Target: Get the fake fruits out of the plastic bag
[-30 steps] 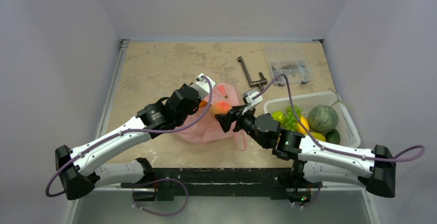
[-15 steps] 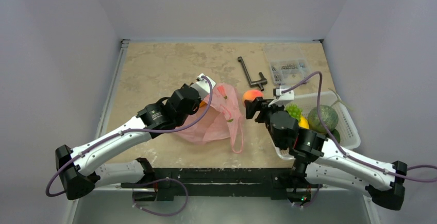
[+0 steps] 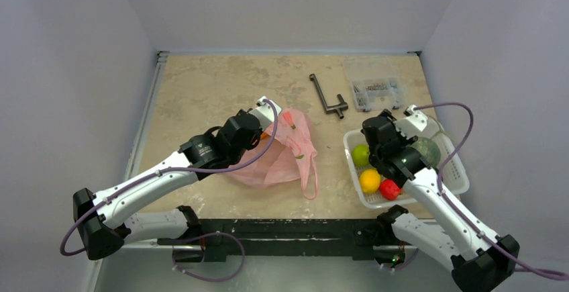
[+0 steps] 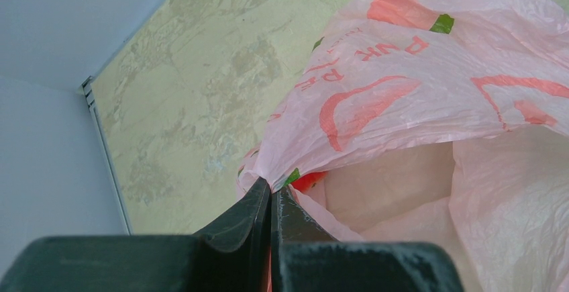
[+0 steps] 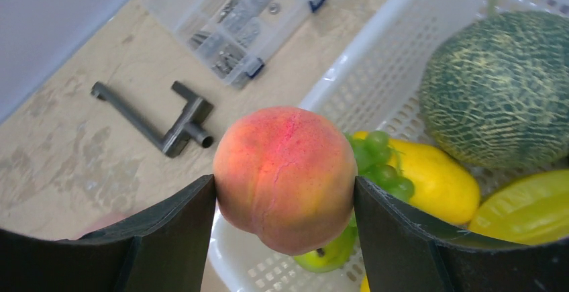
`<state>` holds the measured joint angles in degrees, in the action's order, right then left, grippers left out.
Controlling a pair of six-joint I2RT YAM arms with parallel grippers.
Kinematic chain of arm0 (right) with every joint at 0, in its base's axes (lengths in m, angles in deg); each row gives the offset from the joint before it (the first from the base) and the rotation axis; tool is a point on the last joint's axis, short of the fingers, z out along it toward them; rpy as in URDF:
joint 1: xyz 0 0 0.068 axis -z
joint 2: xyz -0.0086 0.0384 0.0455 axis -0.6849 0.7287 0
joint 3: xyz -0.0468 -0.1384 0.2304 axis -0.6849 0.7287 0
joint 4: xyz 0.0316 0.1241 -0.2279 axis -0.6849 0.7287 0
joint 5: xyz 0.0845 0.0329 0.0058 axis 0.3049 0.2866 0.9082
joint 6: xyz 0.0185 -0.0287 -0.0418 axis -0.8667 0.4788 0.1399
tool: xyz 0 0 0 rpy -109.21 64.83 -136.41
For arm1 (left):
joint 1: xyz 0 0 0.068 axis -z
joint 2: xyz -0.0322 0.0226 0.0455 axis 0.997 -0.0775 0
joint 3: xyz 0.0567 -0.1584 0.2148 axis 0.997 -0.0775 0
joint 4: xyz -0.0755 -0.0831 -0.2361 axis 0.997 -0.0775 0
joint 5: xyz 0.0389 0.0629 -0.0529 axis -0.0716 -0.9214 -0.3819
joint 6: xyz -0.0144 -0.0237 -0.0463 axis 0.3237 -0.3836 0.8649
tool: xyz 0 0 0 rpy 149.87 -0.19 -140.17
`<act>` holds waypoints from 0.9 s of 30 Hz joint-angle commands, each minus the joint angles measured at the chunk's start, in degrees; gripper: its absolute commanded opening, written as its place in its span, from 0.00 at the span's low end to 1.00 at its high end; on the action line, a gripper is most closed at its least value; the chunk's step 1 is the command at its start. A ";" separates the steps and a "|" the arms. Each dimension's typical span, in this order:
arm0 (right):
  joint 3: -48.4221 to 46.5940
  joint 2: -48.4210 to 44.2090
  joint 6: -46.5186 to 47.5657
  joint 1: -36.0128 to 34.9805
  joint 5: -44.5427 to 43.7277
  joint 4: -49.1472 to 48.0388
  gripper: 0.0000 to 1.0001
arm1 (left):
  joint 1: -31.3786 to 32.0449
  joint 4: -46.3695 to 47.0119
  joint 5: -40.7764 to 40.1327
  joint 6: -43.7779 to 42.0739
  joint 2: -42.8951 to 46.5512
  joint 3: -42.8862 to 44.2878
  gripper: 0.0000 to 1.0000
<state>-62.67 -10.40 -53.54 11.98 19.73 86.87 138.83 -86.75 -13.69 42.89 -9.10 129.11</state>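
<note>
Firmly pinched in right claw (image 5: 284,198), peach (image 5: 285,161) hangs above basket (image 5: 373,70).

Two matching arms on my feed. The left arm (image 3: 144,186) and right arm (image 3: 448,210) both have glossy white link shells with black cylindrical joint housings. One left joint housing (image 3: 201,150) carries a round label, too small to read. Each arm has a chunky angular black block at its near end. A purple cable (image 3: 228,166) runs along the left arm, and the right cable (image 3: 446,105) is the same colour. There's a small white boxy module at each wrist. The left fingers (image 4: 235,225) are matte black and taper to thin tips. The right fingers (image 5: 171,235) are the same black with flat inner faces.
</note>
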 commanded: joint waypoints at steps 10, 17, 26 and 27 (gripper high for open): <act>11.13 -14.25 -25.35 6.90 2.14 13.79 0.14 | 0.07 0.19 -0.46 1.29 0.16 1.68 0.00; 11.26 -17.55 -26.15 6.90 0.54 17.42 0.59 | 0.07 -0.11 -0.15 1.66 0.64 1.77 0.10; 6.19 -20.38 -19.28 6.85 -0.64 18.42 0.99 | 0.07 -0.43 0.89 1.97 0.82 1.91 0.31; 5.55 -20.58 -17.63 6.89 -0.60 18.02 0.99 | 0.07 -0.49 0.92 2.01 0.90 1.95 0.35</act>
<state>-52.99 -30.07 -75.59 18.60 21.65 105.39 138.83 -87.80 -13.31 43.55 -9.08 129.13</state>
